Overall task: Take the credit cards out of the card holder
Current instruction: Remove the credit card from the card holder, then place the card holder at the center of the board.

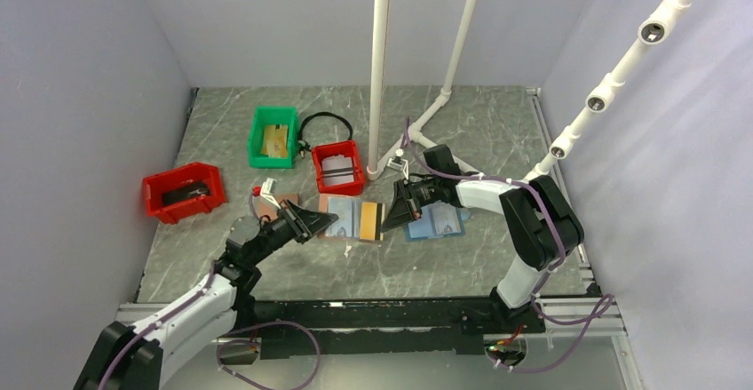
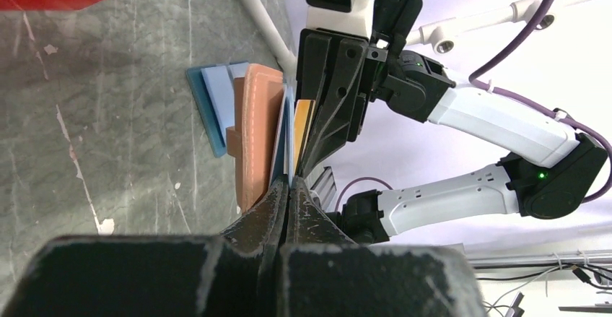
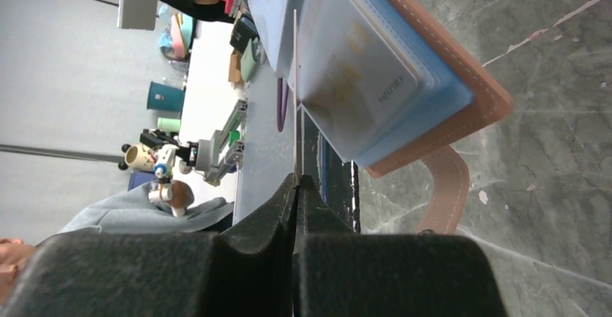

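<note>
The brown card holder [image 1: 330,233] is held open above the table's middle, light blue inside. It also shows in the left wrist view [image 2: 256,129] and in the right wrist view [image 3: 469,79], where its snap tab [image 3: 447,194] curls above the table. A pale credit card [image 3: 353,64] sits in its pocket. My left gripper [image 1: 332,225] [image 2: 289,181] is shut on the holder's left edge. My right gripper [image 1: 387,215] [image 3: 296,178] is shut on a thin card [image 3: 295,100], seen edge-on; this card looks orange-yellow from above [image 1: 371,221] and stands at the holder's right half.
An all-blue bifold holder [image 1: 435,223] lies right of the brown one, under my right arm. Two red bins [image 1: 182,191] [image 1: 338,167], a green bin [image 1: 273,136] and a black cable loop [image 1: 325,123] stand behind. White pipes [image 1: 380,70] rise at the back.
</note>
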Motion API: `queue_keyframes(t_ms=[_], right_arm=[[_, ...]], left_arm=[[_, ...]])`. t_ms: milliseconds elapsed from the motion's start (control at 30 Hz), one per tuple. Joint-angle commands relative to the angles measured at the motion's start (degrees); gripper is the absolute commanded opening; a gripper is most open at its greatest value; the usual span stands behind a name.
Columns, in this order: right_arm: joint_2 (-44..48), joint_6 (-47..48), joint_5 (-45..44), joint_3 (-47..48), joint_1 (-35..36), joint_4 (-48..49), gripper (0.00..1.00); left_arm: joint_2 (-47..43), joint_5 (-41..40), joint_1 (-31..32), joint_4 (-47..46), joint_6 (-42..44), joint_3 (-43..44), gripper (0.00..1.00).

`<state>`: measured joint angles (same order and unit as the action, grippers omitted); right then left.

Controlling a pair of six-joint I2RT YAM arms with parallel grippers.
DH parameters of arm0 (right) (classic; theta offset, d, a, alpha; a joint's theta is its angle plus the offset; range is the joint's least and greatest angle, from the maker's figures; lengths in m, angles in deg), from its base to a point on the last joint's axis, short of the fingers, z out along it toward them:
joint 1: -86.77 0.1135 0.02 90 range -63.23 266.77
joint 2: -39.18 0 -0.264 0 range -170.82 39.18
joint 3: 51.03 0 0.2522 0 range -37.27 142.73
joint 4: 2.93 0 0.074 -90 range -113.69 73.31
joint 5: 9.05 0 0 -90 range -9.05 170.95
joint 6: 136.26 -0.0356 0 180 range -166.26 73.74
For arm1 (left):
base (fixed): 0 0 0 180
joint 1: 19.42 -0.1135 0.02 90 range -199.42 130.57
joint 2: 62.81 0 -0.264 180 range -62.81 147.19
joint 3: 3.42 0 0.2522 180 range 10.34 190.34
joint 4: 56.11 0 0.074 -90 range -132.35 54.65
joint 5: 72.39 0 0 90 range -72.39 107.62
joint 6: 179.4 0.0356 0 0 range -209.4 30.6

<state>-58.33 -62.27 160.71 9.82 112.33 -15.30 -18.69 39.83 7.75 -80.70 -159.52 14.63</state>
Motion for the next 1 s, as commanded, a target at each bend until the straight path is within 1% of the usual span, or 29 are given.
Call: queue_keyframes(t_ms=[0,100,233,367,467,567,667,733,800,900,967], right_arm=[[0.01,3.43,0.34,2.08,-0.25,-1.12,0.00],[0.66,4.51,0.81,2.64,-0.35,-2.90,0.00],[2.04,4.86,1.70,2.82,-0.47,-2.81,0.00],[2.72,5.61,1.63,3.21,-0.64,-3.68,0.00],[2.71,5.72,1.49,3.27,-1.00,-3.83,0.00],[2.75,5.81,1.36,3.36,-1.50,-4.09,0.00],[2.79,5.81,1.27,3.29,-1.95,-4.18,0.00],[2.55,5.94,1.22,3.52,-2.09,-4.56,0.00],[2.24,6.30,1.03,3.65,-2.18,-5.18,0.00],[1.69,5.98,0.83,3.74,-2.18,-5.22,0.00],[1.46,6.01,0.83,3.86,-2.18,-5.40,0.00]], left_arm=[[-2.72,0.72,-0.72,2.78,0.29,-0.37,0.00],[-1.95,1.12,-0.72,2.73,0.48,-0.51,0.00],[1.94,2.26,-0.72,1.01,1.03,0.10,0.00],[10.11,4.24,-0.59,-5.53,0.70,1.15,0.00],[18.80,5.00,0.81,-11.65,0.47,2.37,0.00],[26.38,4.93,2.63,-14.10,0.99,4.11,0.00],[31.07,3.48,3.22,-15.07,0.92,4.30,0.00],[31.78,1.84,3.19,-12.08,1.24,4.42,0.02],[30.50,0.81,3.19,-5.32,2.08,5.40,0.08],[25.08,-1.59,3.23,9.28,4.14,7.90,0.22],[19.26,-4.67,3.23,20.52,5.69,9.46,0.36]])
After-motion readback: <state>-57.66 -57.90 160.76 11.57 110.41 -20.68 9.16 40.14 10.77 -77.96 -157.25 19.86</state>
